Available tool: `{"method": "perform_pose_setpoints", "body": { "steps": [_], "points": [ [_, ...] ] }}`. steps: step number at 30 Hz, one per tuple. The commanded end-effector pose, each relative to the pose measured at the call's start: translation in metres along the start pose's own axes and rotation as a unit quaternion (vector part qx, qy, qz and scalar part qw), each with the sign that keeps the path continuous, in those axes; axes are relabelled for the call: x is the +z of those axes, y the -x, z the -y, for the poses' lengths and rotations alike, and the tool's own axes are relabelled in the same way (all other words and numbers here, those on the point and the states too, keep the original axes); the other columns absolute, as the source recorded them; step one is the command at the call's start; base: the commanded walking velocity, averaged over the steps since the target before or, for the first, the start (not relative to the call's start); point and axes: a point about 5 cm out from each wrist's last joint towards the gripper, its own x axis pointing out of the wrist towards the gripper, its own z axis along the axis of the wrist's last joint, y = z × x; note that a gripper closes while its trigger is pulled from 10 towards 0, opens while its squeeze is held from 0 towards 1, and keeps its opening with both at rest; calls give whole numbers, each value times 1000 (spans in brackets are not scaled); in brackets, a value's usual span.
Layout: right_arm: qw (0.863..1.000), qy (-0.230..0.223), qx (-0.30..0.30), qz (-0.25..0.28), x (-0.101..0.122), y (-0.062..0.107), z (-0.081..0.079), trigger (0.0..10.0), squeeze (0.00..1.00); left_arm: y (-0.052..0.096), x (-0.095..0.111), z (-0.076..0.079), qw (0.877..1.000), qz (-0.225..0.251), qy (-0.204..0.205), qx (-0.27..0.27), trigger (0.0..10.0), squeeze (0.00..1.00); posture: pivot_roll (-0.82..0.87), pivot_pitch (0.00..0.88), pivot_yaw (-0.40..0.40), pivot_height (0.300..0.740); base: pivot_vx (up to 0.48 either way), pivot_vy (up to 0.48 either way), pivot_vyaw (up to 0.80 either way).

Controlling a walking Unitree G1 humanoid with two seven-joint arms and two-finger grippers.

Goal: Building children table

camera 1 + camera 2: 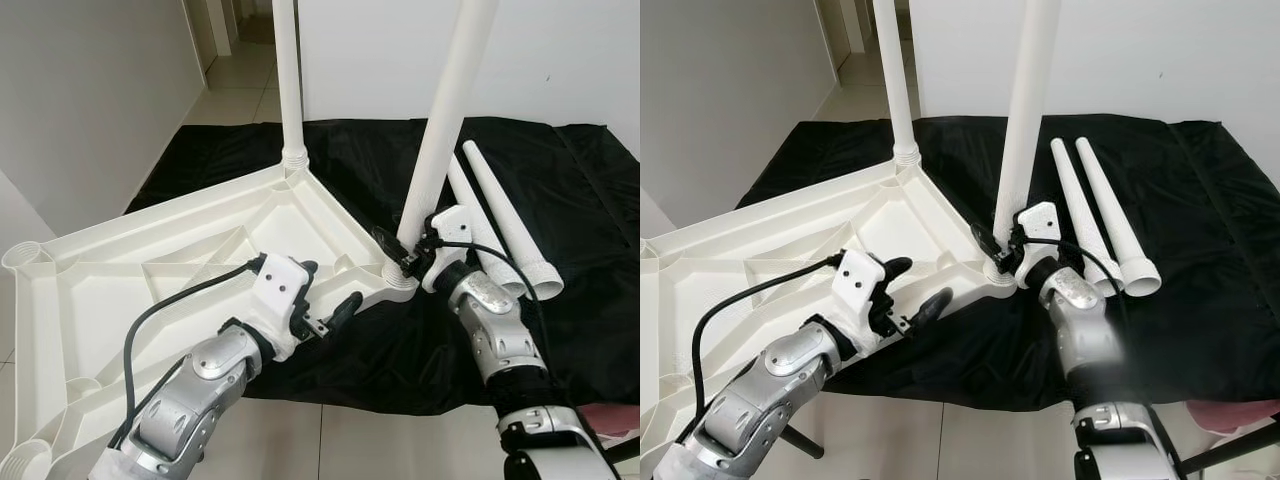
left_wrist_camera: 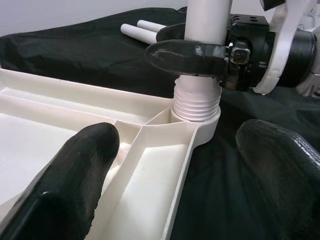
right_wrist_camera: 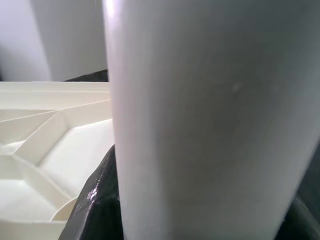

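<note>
Right gripper (image 1: 405, 255) is clamped on the base of a tilted white leg (image 1: 445, 130), whose threaded end is seated in the near right corner socket of the upturned white tabletop (image 1: 150, 290). Left gripper (image 1: 325, 305) is held wide open over the tabletop's near edge, nothing gripped. One leg (image 1: 288, 80) is stood upright at the far corner; two spare legs (image 1: 500, 225) are laid on the black sheet (image 1: 590, 220) to the right.

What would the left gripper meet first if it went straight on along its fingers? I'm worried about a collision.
Probably the right gripper's fingers and the white table leg they hold. Depth is unclear.
</note>
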Motion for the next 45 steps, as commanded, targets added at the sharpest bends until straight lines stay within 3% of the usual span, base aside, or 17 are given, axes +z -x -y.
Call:
{"method": "perform_pose_setpoints", "body": {
  "steps": [1, 11, 16, 19, 24, 32, 40, 41, 42, 43, 45],
  "points": [
    [998, -23, 0, -51, -22, 4, -8, 10000, 0, 3, -1, 1, 1000, -3, -3, -31, 10000, 0, -31, 67, 56, 740, 0, 0, 0],
    [995, -46, -75, -56, -19, 7, -20, 10000, 0, 2, -2, 4, 999, -5, 1, -38, 10000, 0, -44, 69, 58, 740, 0, 0, 0],
    [986, -46, -146, -67, -19, 11, -26, 10000, 0, 2, -2, 3, 999, -6, 1, -38, 10000, 0, -45, 71, 60, 740, 0, 0, 0],
    [972, -42, -220, -65, -16, 16, -38, 10000, 0, 1, -1, 2, 999, -5, 2, -38, 10000, 0, -47, 68, 60, 740, 0, 0, 0],
    [954, -56, -285, -78, -17, 20, -47, 10000, 0, 0, -1, 2, 999, -3, 1, -40, 10000, 0, -43, 53, 55, 740, 0, 0, 0],
    [946, -63, -308, -86, -13, 20, -64, 10000, 0, -1, -1, 2, 999, -3, -1, -41, 10000, 0, -40, 42, 51, 740, 0, 0, 0],
    [947, -47, -309, -81, -10, 21, -64, 10000, 0, -1, -2, 3, 999, -4, -2, -41, 10000, 0, -40, 39, 49, 740, 0, 0, 0],
    [951, -35, -300, -68, -8, 21, -61, 10000, 443, -1, -2, 3, 999, -3, -1, -40, 10000, 0, -40, 39, 47, 740, 0, 0, 0],
    [951, -35, -300, -68, -8, 21, -61, 10000, 443, -1, -2, 3, 999, -3, -1, -40, 10000, 0, -40, 39, 47, 740, 0, 0, 0],
    [954, -37, -292, -62, -7, 21, -61, 10000, 1000, -1, -2, 3, 999, -3, 0, -40, 10000, 0, -40, 40, 45, 740, 0, 0, 0],
    [958, -31, -279, -51, -5, 22, -60, 10000, 1000, -1, -2, 3, 999, -3, 0, -40, 10000, 0, -39, 42, 43, 740, 0, 0, 0]
  ]
}}
